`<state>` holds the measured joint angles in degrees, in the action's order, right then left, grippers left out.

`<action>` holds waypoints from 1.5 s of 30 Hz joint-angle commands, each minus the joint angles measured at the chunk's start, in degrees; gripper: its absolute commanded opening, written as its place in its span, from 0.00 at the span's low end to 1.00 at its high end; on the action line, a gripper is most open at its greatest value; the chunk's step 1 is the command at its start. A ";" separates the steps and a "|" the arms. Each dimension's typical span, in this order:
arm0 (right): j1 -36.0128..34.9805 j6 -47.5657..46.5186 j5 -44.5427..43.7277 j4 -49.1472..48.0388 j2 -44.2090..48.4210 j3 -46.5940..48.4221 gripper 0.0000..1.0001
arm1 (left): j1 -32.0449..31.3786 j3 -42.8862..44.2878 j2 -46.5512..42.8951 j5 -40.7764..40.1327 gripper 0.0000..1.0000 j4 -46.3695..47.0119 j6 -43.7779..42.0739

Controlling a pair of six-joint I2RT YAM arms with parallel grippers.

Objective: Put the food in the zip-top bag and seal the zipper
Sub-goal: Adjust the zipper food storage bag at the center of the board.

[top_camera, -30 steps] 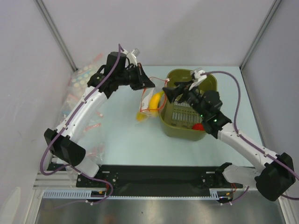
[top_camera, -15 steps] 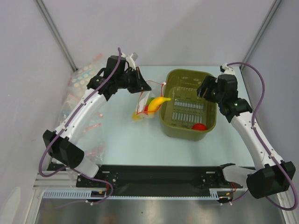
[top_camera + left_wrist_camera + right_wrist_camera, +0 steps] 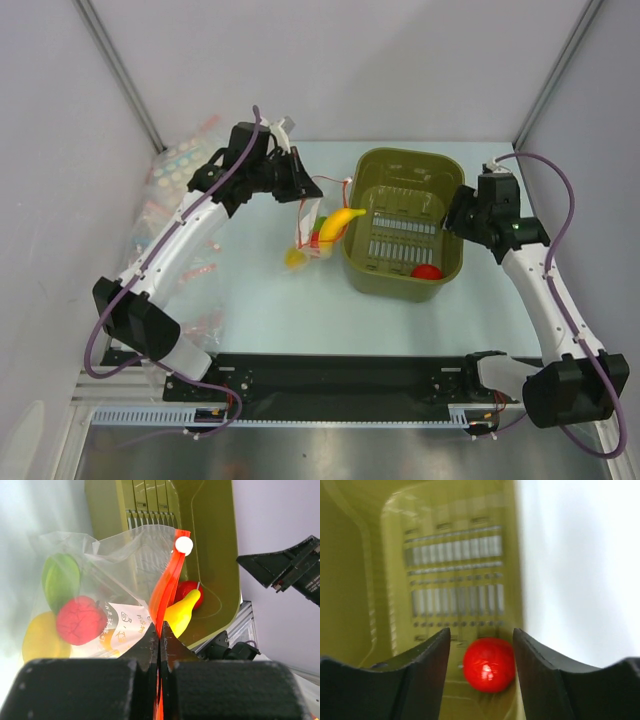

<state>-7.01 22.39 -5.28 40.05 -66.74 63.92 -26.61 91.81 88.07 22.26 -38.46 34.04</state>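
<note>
Left fingers [image 3: 144,652] pinch zipper [image 3: 167,587]; right fingers [image 3: 420,672] apart, facing red fruit [image 3: 489,664].

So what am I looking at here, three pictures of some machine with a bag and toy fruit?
It's a two-armed robot bolted to a table. The wide picture looks down from above; the other two come from cameras on each wrist. The left gripper is pinched shut on the orange-red zipper of a clear bag, which has a red fruit and a green piece inside. A banana sits at the bag's mouth, beside the green basket. The right gripper hangs open over a second red fruit in that basket.
</note>
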 commanded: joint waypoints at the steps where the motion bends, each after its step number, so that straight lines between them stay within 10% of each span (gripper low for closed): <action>1: -0.03 -2.70 11.58 -5.91 3.53 0.51 0.56 | 0.68 0.65 -2.64 1.20 0.00 3.04 0.15; 8: -7.13 1.07 31.99 -10.87 -1.80 4.19 0.37 | 0.86 0.83 -3.69 -0.02 0.00 3.56 0.15; 17: -21.37 4.85 32.44 -19.31 -11.30 10.52 0.35 | 0.95 2.58 -3.35 0.42 0.00 4.44 1.11; 32: -23.93 8.28 30.24 -22.91 -18.77 13.95 0.38 | 0.95 6.98 -2.11 1.38 0.00 6.11 4.19; 37: -24.02 7.85 28.14 -20.55 -20.01 17.10 0.06 | 0.95 6.28 -1.77 1.21 0.00 5.94 3.40; 45: -25.95 1.26 18.66 -2.81 -22.10 29.14 0.00 | 0.95 16.01 5.43 -11.16 0.00 -13.02 -7.82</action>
<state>-31.48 27.27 19.16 29.06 -87.79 86.89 -26.13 101.30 91.13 18.37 -42.37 32.80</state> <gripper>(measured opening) 0.029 0.009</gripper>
